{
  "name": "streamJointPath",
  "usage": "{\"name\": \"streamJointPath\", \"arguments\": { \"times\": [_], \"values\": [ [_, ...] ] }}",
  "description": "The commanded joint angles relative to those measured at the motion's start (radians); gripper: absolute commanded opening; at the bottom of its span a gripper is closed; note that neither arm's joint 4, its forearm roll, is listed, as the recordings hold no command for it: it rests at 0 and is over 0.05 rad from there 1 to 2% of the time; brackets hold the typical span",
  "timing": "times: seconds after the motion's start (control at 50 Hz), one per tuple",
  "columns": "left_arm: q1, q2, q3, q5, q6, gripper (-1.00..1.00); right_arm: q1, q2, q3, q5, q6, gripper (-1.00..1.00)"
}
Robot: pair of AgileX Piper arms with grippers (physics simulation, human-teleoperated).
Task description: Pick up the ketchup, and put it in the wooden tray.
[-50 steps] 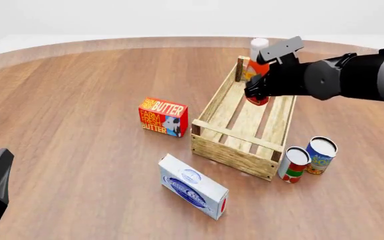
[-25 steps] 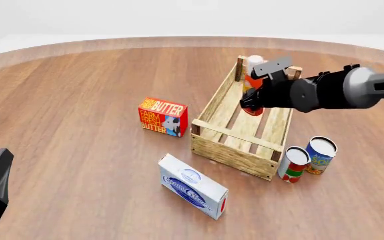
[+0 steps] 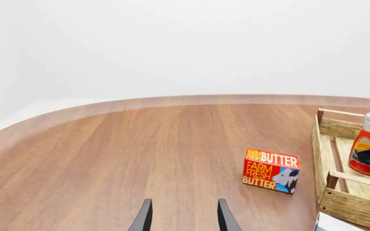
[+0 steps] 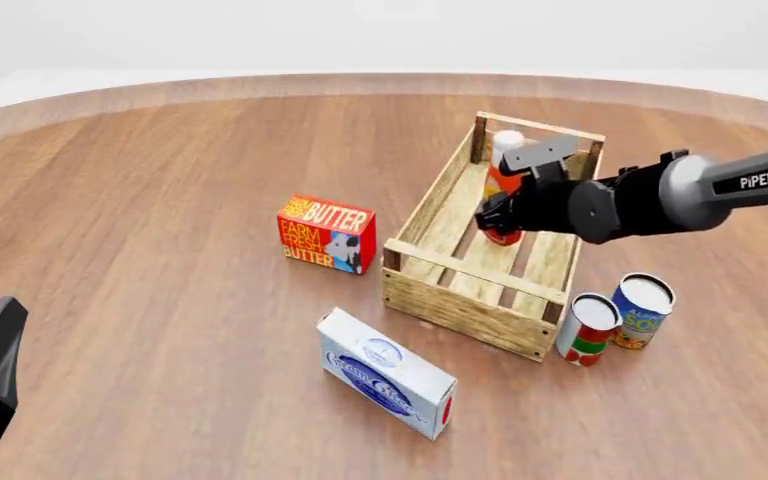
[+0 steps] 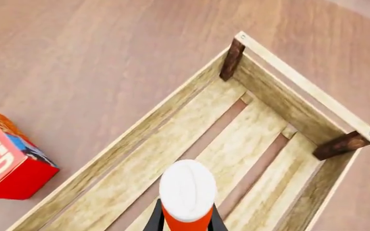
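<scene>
The right gripper [image 4: 507, 214] is clamped on the ketchup [image 4: 502, 178], holding the bottle upright with its white cap up, inside the far half of the wooden tray [image 4: 427, 290]; whether the bottle's base touches the slats cannot be told. Left of the tray a butter box [image 4: 327, 233] stands on the table [image 4: 157, 180]. The left gripper [image 3: 183, 217] hangs over bare table at the near left, its fingers parted and holding nothing.
</scene>
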Motion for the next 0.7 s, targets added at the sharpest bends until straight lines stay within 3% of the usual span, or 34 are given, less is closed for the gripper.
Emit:
{"name": "streamJointPath", "arguments": {
  "times": [0.02, 0.62, 0.64, 0.7],
  "values": [
    [0.000, 0.000, 0.000, 0.000, 0.000, 1.00, -0.002, 0.021, -0.003, -0.025, 0.028, -1.00],
    [0.000, 0.000, 0.000, 0.000, 0.000, 1.00, -0.004, 0.054, 0.003, -0.042, 0.029, -1.00],
    [0.000, 0.000, 0.000, 0.000, 0.000, 1.00, -0.003, 0.053, 0.004, -0.042, 0.031, 1.00],
    [0.000, 0.000, 0.000, 0.000, 0.000, 1.00, -0.002, 0.051, 0.003, -0.042, 0.035, 1.00]
  ]
}}
